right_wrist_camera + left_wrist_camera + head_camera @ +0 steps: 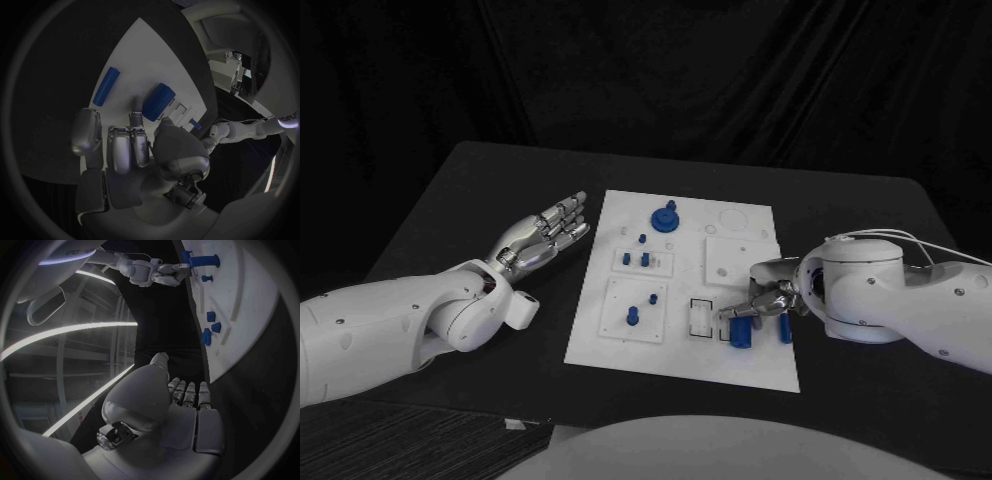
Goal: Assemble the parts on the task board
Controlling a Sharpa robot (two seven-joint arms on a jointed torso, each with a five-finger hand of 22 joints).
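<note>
My right hand [759, 303] hangs over the near right corner of the task board [733, 365], and that is where the next move seems to be decided. 2 loose blue parts lie flat there: a thicker block [738, 331] well under my fingertips and a slimmer bar [785, 329] beside it, toward the board's right edge. Both have their long axes running roughly from the near edge toward the far edge, almost parallel to each other. From the wrist, the block [157, 100] sits just past my fingers [129, 142] and the bar [106, 86] a little farther off to one side. My right hand is clearly the nearer one; the block lies straight ahead of the fingertips.

The right hand's fingers are curled downward and close together, with the tips well above the block. They only hover over it, so I will not call it a grip.

My left hand [545, 235] is released, fingers stretched nearly straight and slightly apart, holding nothing. It hovers over the black table [488, 190] just off the board's left edge, well apart from the loose parts.

Other blue parts already stand in the board: a low, wide round disc near the far edge and small pegs [633, 317] in the left plates.
</note>
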